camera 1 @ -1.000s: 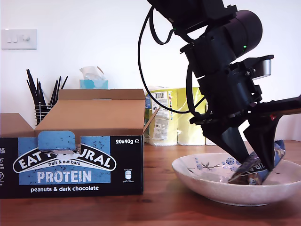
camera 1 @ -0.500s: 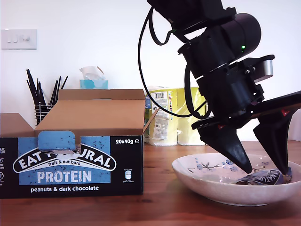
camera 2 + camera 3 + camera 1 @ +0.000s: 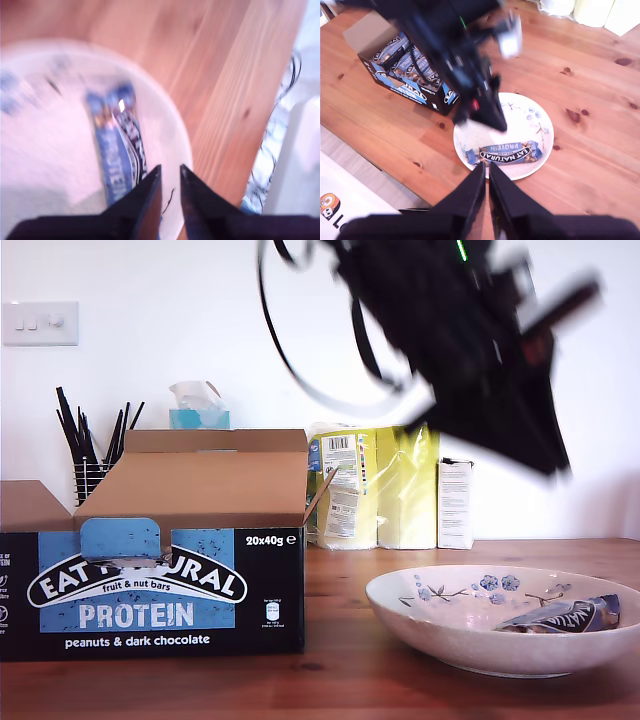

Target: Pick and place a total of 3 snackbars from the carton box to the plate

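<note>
- While one snackbar point(image 3: 560, 616) lies flat in the plate point(image 3: 420, 625), toward the exterior view's right of the dish, the count by my judgement is one of three, with two to fetch.
- Snackbar, long axis: runs roughly left to right in the exterior view, label up in the second wrist view, touching no hand.
- Carton box point(image 3: 150, 580): on the bench point(image 3: 350, 680), lid flap raised, just beside the plate on the exterior view's left. More bars point(image 3: 415, 65) are packed in rows inside.
- My first hand point(image 3: 170, 170): above the plate's rim, motion-blurred, fingers drawn nearly together with only a narrow gap, empty.
- My second hand point(image 3: 486, 167): high over the bench edge, well apart from both dish and box, fingers closed almost tip to tip, empty.
- Coming move, as judged: the box lies from my first hand toward the exterior view's left. That hand looks nearer, so the next pick falls to it.
</note>
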### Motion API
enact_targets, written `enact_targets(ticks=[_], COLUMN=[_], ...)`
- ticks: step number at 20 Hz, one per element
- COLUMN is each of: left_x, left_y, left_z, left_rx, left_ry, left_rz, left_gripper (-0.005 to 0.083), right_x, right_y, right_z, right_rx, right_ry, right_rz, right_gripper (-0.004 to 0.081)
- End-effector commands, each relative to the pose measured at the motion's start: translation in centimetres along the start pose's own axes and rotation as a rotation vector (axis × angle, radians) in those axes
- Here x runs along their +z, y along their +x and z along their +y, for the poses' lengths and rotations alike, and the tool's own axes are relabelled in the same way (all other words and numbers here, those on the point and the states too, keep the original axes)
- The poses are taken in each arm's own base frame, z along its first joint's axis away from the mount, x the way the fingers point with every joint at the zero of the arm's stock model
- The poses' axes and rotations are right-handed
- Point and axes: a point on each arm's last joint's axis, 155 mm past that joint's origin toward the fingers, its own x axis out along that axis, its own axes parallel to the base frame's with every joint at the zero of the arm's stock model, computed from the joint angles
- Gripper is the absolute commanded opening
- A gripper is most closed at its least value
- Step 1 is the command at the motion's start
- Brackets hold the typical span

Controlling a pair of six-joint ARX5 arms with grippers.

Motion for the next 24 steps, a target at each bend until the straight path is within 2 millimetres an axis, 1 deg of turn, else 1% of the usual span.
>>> enact_targets(ticks=[1, 3, 5, 7, 9, 12, 13, 15, 17, 19, 21, 24], left_x=[2.5, 3.7, 4.1, 3.5, 2.1, -0.7, -2.1, -5.4, -9.0, -12.2, -14.0, -15.3], left_y=[-3.5, -6.6, -9.2, -11.2, -13.0, -15.3, -16.1, -17.4, -18.6, -19.8, -20.9, -21.4], left_z=[-0.8, -0.6, -0.3, 0.7, 2.9, 5.9, 7.2, 9.8, 12.3, 14.5, 16.0, 17.4], left_rx=[0.032, 0.094, 0.128, 0.152, 0.203, 0.269, 0.303, 0.382, 0.461, 0.514, 0.549, 0.579], left_ry=[0.055, 0.084, 0.099, 0.080, 0.042, -0.016, -0.044, -0.120, -0.193, -0.282, -0.355, -0.505], left_rz=[-0.092, -0.151, -0.190, -0.209, -0.221, -0.246, -0.252, -0.246, -0.232, -0.231, -0.244, -0.254], left_gripper=[-0.0022, -0.0022, -0.0022, -0.0022, -0.0022, -0.0022, -0.0022, -0.0022, -0.0022, -0.0022, -0.0022, -0.0021], right_x=[0.4, 1.0, 1.8, 2.3, 2.9, 3.7, 3.7, 3.5, 2.8, 2.5, 2.1, 2.6], right_y=[0.1, 0.1, 0.1, 0.1, 0.3, 1.1, 1.4, 2.3, 3.3, 4.1, 4.8, 5.1], right_z=[-0.5, -1.0, -1.1, -1.1, -1.3, -1.3, -1.1, -0.5, -0.2, -0.3, -0.4, -0.5], right_rx=[-0.028, -0.049, -0.053, -0.057, -0.060, -0.051, -0.036, 0.004, 0.028, 0.032, 0.034, 0.032], right_ry=[-0.009, -0.013, -0.020, -0.023, -0.030, -0.038, -0.039, -0.041, -0.051, -0.057, -0.054, -0.056], right_rz=[-0.015, -0.037, -0.070, -0.089, -0.115, -0.151, -0.158, -0.157, -0.141, -0.139, -0.128, -0.139], right_gripper=[-0.0013, -0.0013, -0.0013, -0.0013, -0.0013, -0.0013, -0.0013, -0.0013, -0.0013, -0.0013, -0.0013, -0.0013])
